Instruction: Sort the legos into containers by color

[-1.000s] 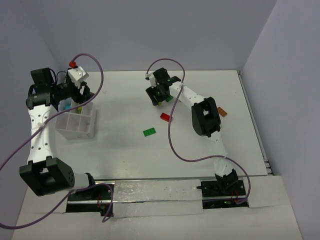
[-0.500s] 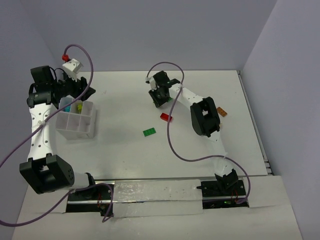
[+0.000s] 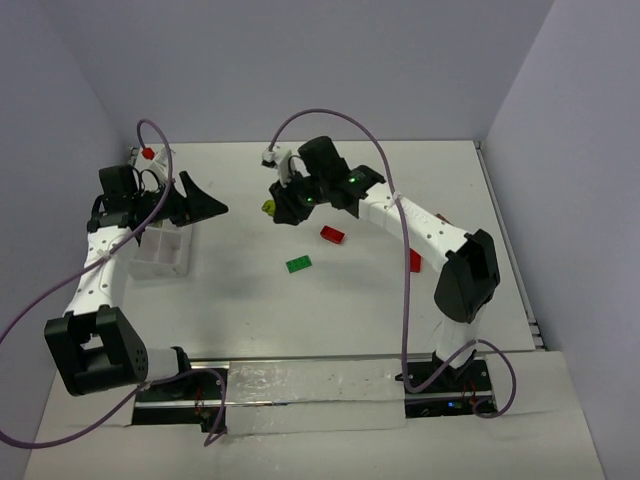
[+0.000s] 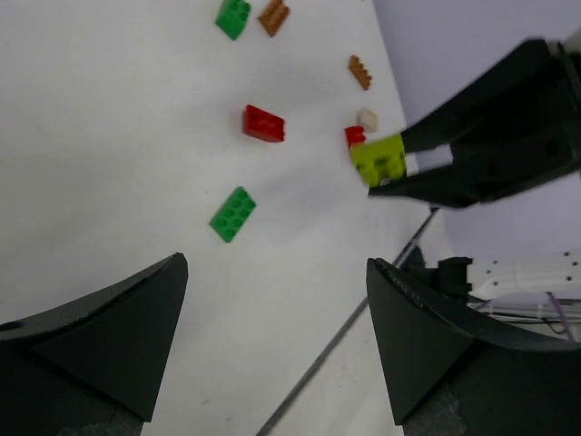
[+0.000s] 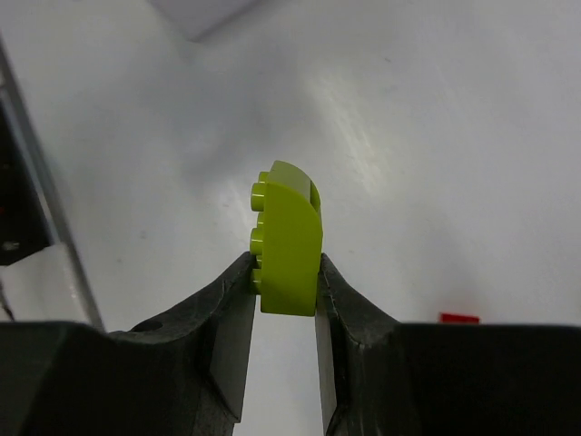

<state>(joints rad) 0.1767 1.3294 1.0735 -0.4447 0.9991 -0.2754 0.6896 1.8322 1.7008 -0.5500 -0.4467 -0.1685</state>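
My right gripper (image 3: 276, 207) is shut on a yellow-green lego (image 3: 268, 208), held above the table left of centre. In the right wrist view the fingertips (image 5: 238, 277) pinch that brick (image 5: 290, 241) by its sides, studs facing left. My left gripper (image 3: 205, 200) stands open and empty, pointing right, just beyond the translucent container (image 3: 170, 262), which the arm partly hides. The left wrist view shows the gripper (image 4: 277, 263) open over bare table, with the held yellow-green brick (image 4: 379, 161) ahead. On the table lie a green lego (image 3: 298, 264) and a red lego (image 3: 332, 235).
Another red brick (image 3: 415, 262) lies under the right arm. The left wrist view also shows a green brick (image 4: 234, 16), two orange bricks (image 4: 274, 15) (image 4: 360, 72), a tan brick (image 4: 367, 116) and a red brick (image 4: 355, 136) farther off. Walls close the back and sides.
The right arm has lifted the yellow-green brick and swung left with it. The left gripper has come away from above the container, turned rightward and opened wider.
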